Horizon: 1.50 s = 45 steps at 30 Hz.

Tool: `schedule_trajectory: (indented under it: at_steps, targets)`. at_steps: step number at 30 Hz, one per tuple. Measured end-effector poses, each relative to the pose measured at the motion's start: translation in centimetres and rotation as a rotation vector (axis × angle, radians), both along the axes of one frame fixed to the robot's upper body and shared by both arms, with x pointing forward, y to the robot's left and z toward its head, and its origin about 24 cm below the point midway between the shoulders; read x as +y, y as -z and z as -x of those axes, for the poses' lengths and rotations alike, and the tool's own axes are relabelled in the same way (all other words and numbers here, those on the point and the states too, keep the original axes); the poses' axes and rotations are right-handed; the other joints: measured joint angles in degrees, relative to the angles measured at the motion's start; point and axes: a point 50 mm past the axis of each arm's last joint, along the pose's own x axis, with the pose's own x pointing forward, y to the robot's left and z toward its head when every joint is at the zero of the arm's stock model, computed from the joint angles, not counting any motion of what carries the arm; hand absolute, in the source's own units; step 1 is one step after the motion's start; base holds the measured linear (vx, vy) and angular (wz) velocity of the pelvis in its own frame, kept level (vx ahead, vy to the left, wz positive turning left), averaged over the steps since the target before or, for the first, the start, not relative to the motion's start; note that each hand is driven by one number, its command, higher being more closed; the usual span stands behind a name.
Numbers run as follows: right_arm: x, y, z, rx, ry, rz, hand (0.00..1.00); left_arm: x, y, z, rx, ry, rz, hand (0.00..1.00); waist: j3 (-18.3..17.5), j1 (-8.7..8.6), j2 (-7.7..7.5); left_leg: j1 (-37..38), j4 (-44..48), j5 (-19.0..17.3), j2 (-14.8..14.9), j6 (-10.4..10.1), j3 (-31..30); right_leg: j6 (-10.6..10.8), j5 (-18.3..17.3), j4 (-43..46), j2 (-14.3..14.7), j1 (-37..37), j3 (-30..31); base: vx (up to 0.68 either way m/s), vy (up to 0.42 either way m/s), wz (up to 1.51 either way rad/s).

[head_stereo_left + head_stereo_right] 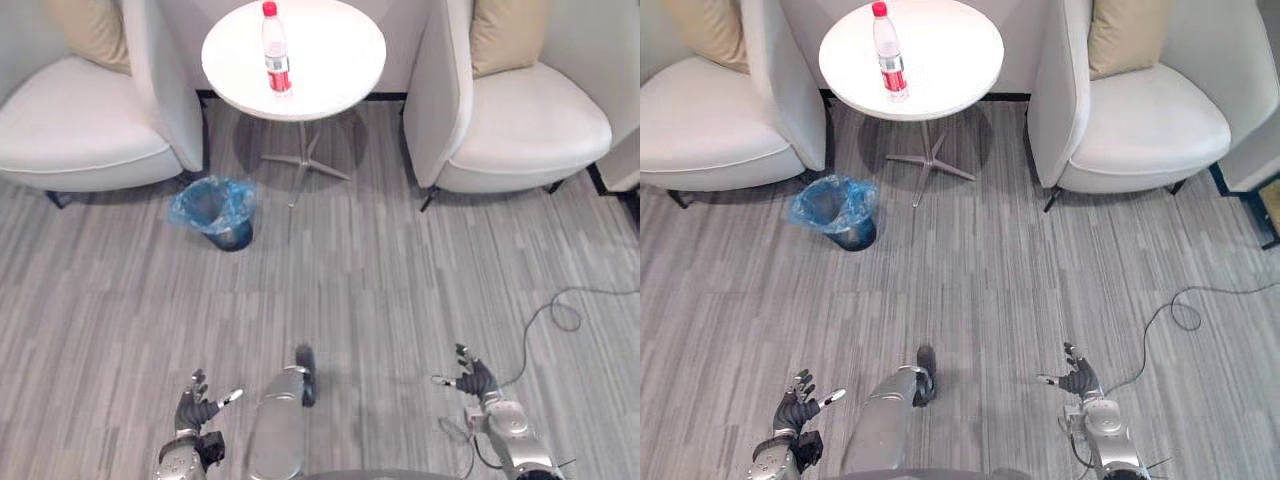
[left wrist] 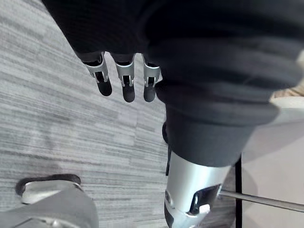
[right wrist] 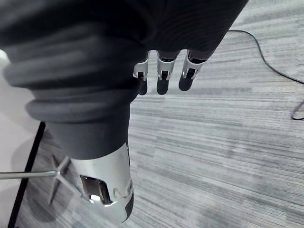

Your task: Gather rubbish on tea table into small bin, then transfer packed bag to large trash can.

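You see the bottle (image 1: 277, 55) upright on the tea table (image 1: 340, 60), upper centre, well apart from your hands at the bottom edge. Your left hand (image 1: 195, 405), the nearer, and right hand (image 1: 472, 380) are both splayed and empty.

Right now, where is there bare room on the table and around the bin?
The tea table is bare all round the bottle, widest on its right side. The floor in front of the bin is open. Tight: the bin's far side, between left armchair and the table's foot.
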Motion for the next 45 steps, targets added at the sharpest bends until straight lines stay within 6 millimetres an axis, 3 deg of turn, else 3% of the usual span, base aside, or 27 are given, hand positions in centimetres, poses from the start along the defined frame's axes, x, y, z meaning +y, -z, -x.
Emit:
schedule_trajectory:
  at_steps: [1, 2, 3, 5, 7, 8, 9, 10, 11, 12, 13, 14, 15, 16, 17, 19, 20, 22, 23, 24, 25, 26, 27, 31, 33, 42, 45]
  targets:
    - [0.0, 0.1, 0.1, 0.006, 0.001, -0.002, 0.0, 0.1, 0.1, -0.3, 0.007, 0.007, -0.002, 0.0, 0.1, -0.49, -0.01, 3.5, -0.6, -1.7, -1.2, 0.3, -0.9, -0.3, 0.4, 11.1, -0.1, -4.1, 1.1, 0.73, 0.186, 0.49]
    - [0.3, 0.3, 0.2, 0.013, -0.005, -0.006, 0.0, 0.1, 0.0, -0.5, 0.001, 0.011, -0.004, 0.0, 0.3, -1.34, 0.36, 9.5, -3.1, -3.2, -2.2, 0.6, -1.8, -3.2, -0.6, 20.5, -0.4, -8.4, 0.2, 0.7, 0.126, 0.53]
    - [0.6, 0.3, 0.5, 0.007, -0.009, -0.013, 0.0, 0.0, -0.1, -0.7, -0.003, 0.016, -0.005, 0.0, 0.6, -2.26, 1.41, 15.9, -7.1, -4.4, -2.8, 0.6, -3.1, -8.3, -3.1, 22.8, -0.2, -12.3, -2.4, 0.81, 0.123, 0.46]
    - [0.9, 0.3, 1.1, 0.006, -0.024, -0.015, 0.0, -0.1, -0.2, -0.9, -0.008, 0.032, -0.011, 0.0, 0.4, -3.48, 3.3, 23.2, -12.4, -5.6, -2.9, 0.1, -5.8, -11.3, -5.3, 16.8, 0.5, -18.7, -6.6, 0.65, 0.056, 0.65]
    - [1.0, 0.6, 1.9, 0.023, -0.027, -0.018, 0.0, 0.1, -0.7, -2.0, -0.035, 0.05, -0.021, 0.0, 0.7, -5.0, 3.81, 28.1, -15.1, -7.1, -3.1, -0.9, -8.9, -11.5, -5.3, 4.1, 0.7, -24.7, -8.8, 0.6, -0.055, 0.95]
    - [0.8, 1.0, 2.5, 0.054, -0.019, -0.02, 0.0, 0.4, -1.0, -2.7, -0.053, 0.051, -0.028, 0.0, 0.7, -6.1, 3.37, 31.0, -16.0, -7.9, -3.0, -1.9, -11.1, -10.6, -2.2, -11.6, 2.1, -25.3, -8.1, 0.7, -0.171, 1.15]
    - [0.7, 1.3, 3.0, 0.077, -0.011, -0.02, 0.0, 0.7, -1.3, -3.2, -0.068, 0.051, -0.036, 0.0, 0.5, -6.49, 2.37, 34.1, -17.3, -9.1, -3.2, -3.5, -13.1, -10.2, 5.2, -25.3, 2.8, -25.3, -5.8, 0.73, -0.208, 1.13]
    - [0.6, 1.4, 3.2, 0.086, -0.005, -0.019, 0.0, 0.7, -1.4, -3.4, -0.073, 0.052, -0.039, 0.0, 0.3, -6.54, 2.25, 35.5, -17.6, -9.8, -2.9, -4.5, -14.2, -9.8, 9.4, -27.4, 3.4, -24.9, -4.5, 0.94, -0.32, 1.02]
    - [0.2, 1.6, 3.5, 0.1, 0.002, -0.013, 0.0, 0.6, -1.5, -3.8, -0.08, 0.052, -0.035, 0.0, -0.3, -6.68, 3.0, 36.5, -16.5, -10.8, -1.3, -6.2, -16.1, -13.8, 15.5, -27.4, 4.9, -23.8, -3.1, 0.8, -0.267, 0.57]
    - [0.1, 1.3, 2.7, 0.08, 0.009, -0.011, 0.0, 0.4, -1.6, -4.0, -0.092, 0.055, -0.031, 0.0, -0.9, -5.87, 4.57, 35.4, -14.0, -10.2, 1.0, -7.2, -16.5, -14.5, 14.1, -26.3, 6.4, -23.6, -4.0, 0.9, -0.309, 0.51]
    - [0.4, 0.8, 1.5, 0.045, 0.007, -0.019, 0.0, 0.2, -1.7, -4.4, -0.102, 0.054, -0.03, 0.0, -0.7, -6.05, 5.26, 32.8, -7.6, -7.9, 1.9, -8.9, -16.6, -15.7, 11.5, -24.9, 6.7, -22.7, -6.1, 0.54, -0.179, 0.29]
    - [0.5, 0.5, 1.1, 0.029, 0.0, -0.021, 0.0, 0.0, -1.7, -4.5, -0.104, 0.052, -0.023, 0.0, -0.6, -6.34, 5.68, 31.2, -2.7, -6.0, 2.6, -9.1, -16.2, -16.1, 10.4, -25.0, 6.9, -21.1, -7.3, 0.65, -0.238, 0.58]
    - [0.6, 0.2, 1.1, 0.009, -0.011, -0.022, 0.0, -0.6, -1.7, -4.8, -0.114, 0.048, -0.001, 0.0, -0.4, -6.11, 6.07, 27.2, 9.3, 0.8, 4.1, -9.3, -14.8, -16.8, 8.7, -26.6, 7.2, -16.4, -8.6, 0.62, -0.203, 0.52]
    - [1.0, -0.2, 0.8, -0.016, -0.024, -0.029, 0.0, -1.1, -1.7, -4.9, -0.126, 0.044, 0.011, 0.0, -0.2, -5.35, 5.77, 22.9, 20.5, 4.6, 7.8, -9.2, -11.6, -17.1, 7.9, -29.2, 7.9, -11.0, -9.1, 0.61, -0.184, 0.41]
    - [1.3, -0.4, 0.5, -0.034, -0.021, -0.039, 0.0, -1.2, -1.7, -4.9, -0.126, 0.048, 0.014, 0.0, -0.3, -5.25, 6.03, 20.9, 24.4, 3.0, 9.7, -8.8, -9.4, -17.3, 7.7, -30.6, 8.2, -8.7, -9.2, 0.55, -0.121, 0.16]
    - [2.0, -1.1, -0.4, -0.097, -0.008, -0.057, 0.0, -1.5, -2.0, -5.5, -0.148, 0.055, 0.022, 0.0, -0.3, -4.17, 4.54, 13.9, 27.0, -1.7, 12.2, -7.5, -3.8, -17.5, 7.6, -35.1, 7.6, -2.6, -9.1, 0.56, -0.081, 0.02]
    - [2.1, -1.2, -0.6, -0.104, -0.01, -0.057, 0.0, -1.5, -2.1, -5.6, -0.155, 0.053, 0.025, 0.0, -0.2, -3.79, 4.47, 12.0, 24.6, -2.4, 12.2, -7.9, -3.5, -17.4, 7.5, -35.6, 7.3, -1.7, -9.0, 0.48, 0.0, -0.14]
    - [1.7, -1.3, -0.6, -0.107, 0.007, -0.053, 0.0, -1.6, -2.2, -5.6, -0.159, 0.049, 0.031, 0.0, 0.0, -2.92, 4.95, 9.5, 11.6, -2.1, 11.4, -8.5, -3.1, -16.1, 6.7, -35.5, 6.8, -0.1, -8.8, 0.34, 0.121, -0.14]
    - [1.0, -1.4, -0.4, -0.109, 0.027, -0.044, 0.0, -1.6, -2.0, -5.3, -0.149, 0.046, 0.033, 0.0, -0.4, -3.07, 6.65, 10.1, -4.0, 5.0, 10.4, -8.4, -2.4, -13.6, 3.8, -34.7, 6.8, 1.8, -8.6, 0.26, 0.149, 0.0]
    - [0.5, -1.5, 0.0, -0.106, 0.04, -0.033, 0.0, -1.8, -1.8, -4.9, -0.142, 0.043, 0.038, 0.0, -0.6, -3.12, 8.05, 10.3, -8.8, 9.6, 10.5, -7.9, -2.8, -12.4, 1.9, -33.9, 8.0, 2.2, -8.5, 0.31, 0.185, 0.18]
    - [0.9, -1.0, 0.1, -0.085, 0.059, -0.05, 0.0, -1.5, -1.9, -5.2, -0.142, 0.042, 0.027, 0.0, -0.1, -3.17, 6.06, 10.6, -7.9, 9.2, 8.9, -7.3, -2.7, -11.4, -0.6, -32.9, 5.9, 2.1, -8.1, 0.19, 0.101, 0.33]
    - [0.9, -0.9, 0.4, -0.08, 0.058, -0.052, 0.0, -1.0, -2.0, -5.3, -0.139, 0.044, 0.013, 0.0, -0.3, -3.16, 4.49, 11.9, -10.9, 9.5, 6.4, -7.1, -2.9, -11.9, -1.1, -32.8, 4.2, 2.0, -7.7, 0.27, 0.145, 0.46]
    - [0.8, -1.0, 0.4, -0.087, 0.06, -0.049, 0.0, -1.0, -1.8, -5.0, -0.129, 0.041, 0.014, 0.0, -0.5, -3.07, 3.87, 12.4, -12.4, 9.9, 4.6, -6.6, -2.9, -12.2, -1.6, -33.1, 2.9, 2.1, -7.2, 0.19, 0.101, 0.38]
    - [1.2, -2.5, -1.1, -0.172, 0.034, -0.045, 0.0, -0.7, -0.9, -3.5, -0.076, 0.027, 0.015, 0.0, -0.5, -2.9, 3.91, 13.8, -15.7, 10.9, 2.4, -6.3, -2.6, -11.4, -2.0, -33.8, 1.6, 2.3, -5.8, 0.08, 0.03, 0.08]
    - [1.2, -3.3, -1.5, -0.213, 0.03, -0.036, 0.0, -0.5, -0.3, -2.4, -0.035, 0.02, 0.016, 0.0, -0.7, -2.98, 3.53, 15.8, -20.2, 13.2, 1.4, -6.9, -2.5, -11.0, -1.7, -34.5, 1.5, 2.4, -5.3, 0.0, -0.046, -0.07]
    - [2.2, -6.0, -2.2, -0.357, -0.043, -0.016, 0.0, -0.7, 0.1, -2.0, -0.016, 0.041, 0.031, 0.0, -0.8, -3.29, 3.55, 22.6, -35.7, 21.6, 0.8, -7.9, -2.6, -10.9, -1.6, -34.9, 2.4, 1.9, -5.2, -0.04, -0.032, -0.02]
    - [3.7, -6.1, -2.7, -0.36, -0.118, -0.033, 0.0, -0.6, 0.1, -2.0, -0.012, 0.049, 0.026, 0.0, -0.9, -3.02, 3.45, 22.5, -35.8, 21.6, 0.4, -7.9, -2.7, -10.6, -1.5, -35.2, 2.4, 1.9, -5.1, 0.0, 0.0, 0.0]
